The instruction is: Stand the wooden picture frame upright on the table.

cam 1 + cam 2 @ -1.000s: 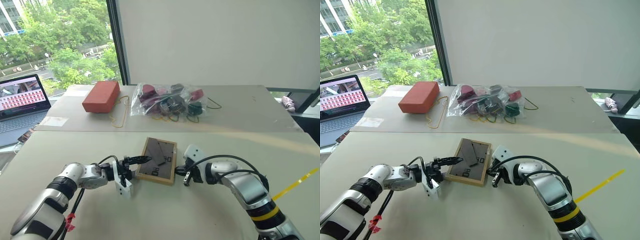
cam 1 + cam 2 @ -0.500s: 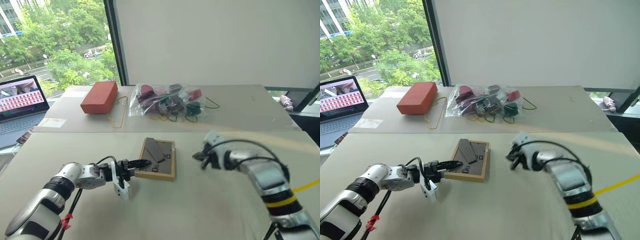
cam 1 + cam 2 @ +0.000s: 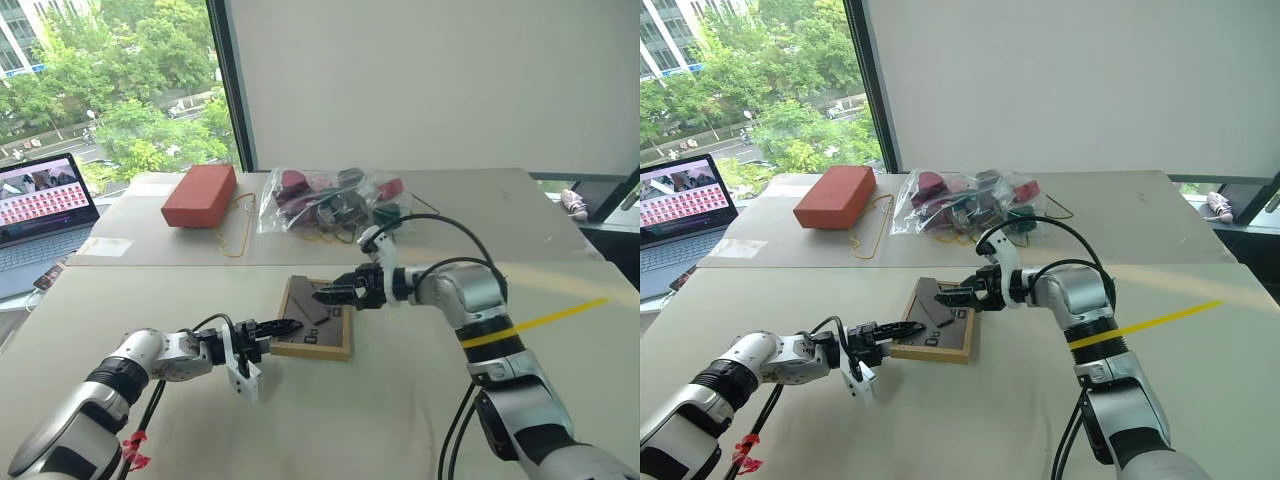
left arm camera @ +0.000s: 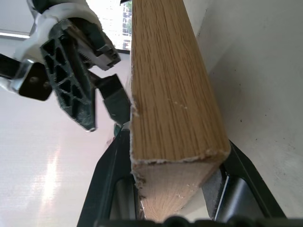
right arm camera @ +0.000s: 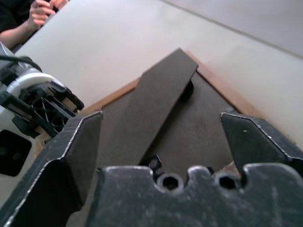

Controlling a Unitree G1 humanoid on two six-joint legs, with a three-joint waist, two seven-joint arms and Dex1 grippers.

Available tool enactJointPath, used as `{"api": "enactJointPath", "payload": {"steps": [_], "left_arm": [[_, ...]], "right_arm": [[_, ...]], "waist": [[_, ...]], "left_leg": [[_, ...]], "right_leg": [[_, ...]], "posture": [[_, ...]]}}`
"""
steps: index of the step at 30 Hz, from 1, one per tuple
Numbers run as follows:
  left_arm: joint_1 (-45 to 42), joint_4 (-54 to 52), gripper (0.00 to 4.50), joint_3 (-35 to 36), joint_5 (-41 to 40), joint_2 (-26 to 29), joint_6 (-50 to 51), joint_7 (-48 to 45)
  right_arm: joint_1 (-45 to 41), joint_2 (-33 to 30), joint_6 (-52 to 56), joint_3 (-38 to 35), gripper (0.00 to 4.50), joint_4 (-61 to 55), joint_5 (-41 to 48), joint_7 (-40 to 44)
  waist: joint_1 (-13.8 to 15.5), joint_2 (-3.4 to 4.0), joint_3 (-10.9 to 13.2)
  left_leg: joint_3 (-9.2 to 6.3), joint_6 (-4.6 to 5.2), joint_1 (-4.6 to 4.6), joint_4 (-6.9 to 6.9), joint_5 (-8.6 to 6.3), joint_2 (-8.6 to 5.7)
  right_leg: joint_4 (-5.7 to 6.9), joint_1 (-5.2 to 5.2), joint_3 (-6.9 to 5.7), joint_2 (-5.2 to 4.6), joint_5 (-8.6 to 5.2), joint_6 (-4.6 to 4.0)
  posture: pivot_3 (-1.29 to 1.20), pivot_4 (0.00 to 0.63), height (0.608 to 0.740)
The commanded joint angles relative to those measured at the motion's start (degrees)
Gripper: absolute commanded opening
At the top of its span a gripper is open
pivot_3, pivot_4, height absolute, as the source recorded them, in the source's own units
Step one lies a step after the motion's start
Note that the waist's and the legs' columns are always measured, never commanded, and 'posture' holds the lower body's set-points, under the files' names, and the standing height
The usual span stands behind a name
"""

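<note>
Near desk: bare surface all round the wooden picture frame from 3 through 6 to 8 o'clock; open passage there.
Obstructions at the frame: left gripper clamped on its 8 o'clock corner; right gripper, fingers spread, over its 1 o'clock edge; raised fold-out stand on the back.
Far desk, 12 o'clock: red-orange block, plastic bag of parts.
10 o'clock: laptop.
</note>
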Motion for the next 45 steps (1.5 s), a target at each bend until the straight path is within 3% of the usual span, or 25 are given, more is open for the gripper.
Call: {"api": "enactJointPath", "payload": {"steps": [1, 5, 12, 24, 29, 32, 37, 41, 45], "left_arm": [[2.1, 0.0, 1.15, -2.4, 0.8, -1.1, 0.0, -1.1], [2.3, -0.2, 1.15, -2.2, 0.4, -1.0, -0.1, -1.4], [3.0, -0.7, 1.15, -1.5, -0.3, -0.7, 0.0, -2.4], [3.4, -0.9, 1.15, -1.3, -1.8, -0.5, 0.1, -3.8], [3.7, -1.0, 1.15, -1.2, -2.0, -0.6, 0.2, -4.0], [3.8, -0.8, 1.15, -1.1, -1.9, -0.6, 0.3, -4.0], [4.2, -0.6, 1.15, -1.1, -1.7, -0.1, -0.1, -3.8], [4.4, -0.7, 1.15, -0.9, -2.1, 0.0, -0.4, -4.0], [4.1, -0.2, 1.15, -0.5, -3.3, -0.1, -1.0, -4.5]], "right_arm": [[-2.0, 1.1, -0.8, 2.6, 4.47, 2.6, 0.4, 4.8], [-1.8, 4.0, 0.0, 4.2, 4.47, 2.2, 1.1, 7.2], [-2.9, 5.8, 3.1, -1.0, 4.47, -2.8, 5.5, 6.7], [3.3, 0.3, 7.4, -4.1, 4.47, -14.9, 8.4, 3.0], [7.9, -5.7, 1.2, -3.4, 4.47, -15.9, 4.1, 1.6], [9.8, -8.9, -0.1, -6.6, 4.47, -16.6, 5.4, 2.1], [17.8, -18.7, -22.3, -9.2, 4.47, -25.1, -2.1, 4.2], [29.1, -27.1, -53.2, -1.6, 4.47, -33.4, -18.1, 6.0], [32.7, -26.6, -72.2, 5.2, 4.47, -33.7, -31.5, 0.2]], "waist": [[-0.2, 0.09, -0.1], [-0.3, 0.12, -0.1], [-0.2, 0.14, -0.1], [-0.2, 0.13, -0.1], [-0.1, 0.13, -0.1], [-0.2, 0.14, -0.1], [-0.1, 0.14, -0.1], [-0.3, 0.14, -0.1], [-0.6, 0.12, -0.1]], "left_leg": [[0.01, 0.0, 0.01, 0.0, 0.0, -0.01], [-0.01, 0.01, 0.02, 0.0, 0.0, 0.0], [-0.03, 0.0, 0.01, 0.0, 0.0, 0.0], [-0.03, 0.0, -0.14, 0.0, 0.0, 0.0], [-0.03, 0.0, -0.13, 0.0, 0.0, 0.0], [-0.01, 0.0, -0.12, 0.0, 0.0, 0.0], [0.0, 0.0, -0.08, 0.0, 0.0, 0.0], [0.05, 0.11, -0.06, -0.01, -0.06, 0.01], [0.13, 0.08, 0.13, -0.01, -0.05, 0.07]], "right_leg": [[0.01, 0.0, 0.01, 0.0, 0.0, 0.0], [0.04, 0.0, 0.01, 0.01, 0.0, 0.0], [0.07, -0.02, 0.01, 0.01, 0.0, 0.0], [0.06, -0.17, 0.0, 0.0, 0.0, 0.0], [0.06, -0.16, 0.0, 0.0, 0.0, 0.01], [0.05, -0.15, 0.01, -0.01, -0.01, 0.01], [0.02, -0.12, 0.01, 0.0, -0.01, 0.02], [-0.02, -0.1, 0.02, 0.0, -0.07, 0.12], [-0.38, 0.08, 0.03, 0.05, -0.07, 0.12]], "posture": [[0.0, 0.15, 0.74], [0.0, 0.15, 0.74], [0.0, 0.15, 0.74], [0.0, 0.15, 0.74], [0.0, 0.15, 0.74], [0.0, 0.15, 0.74], [0.0, 0.15, 0.74], [0.0, 0.15, 0.74], [0.0, 0.15, 0.74]]}}
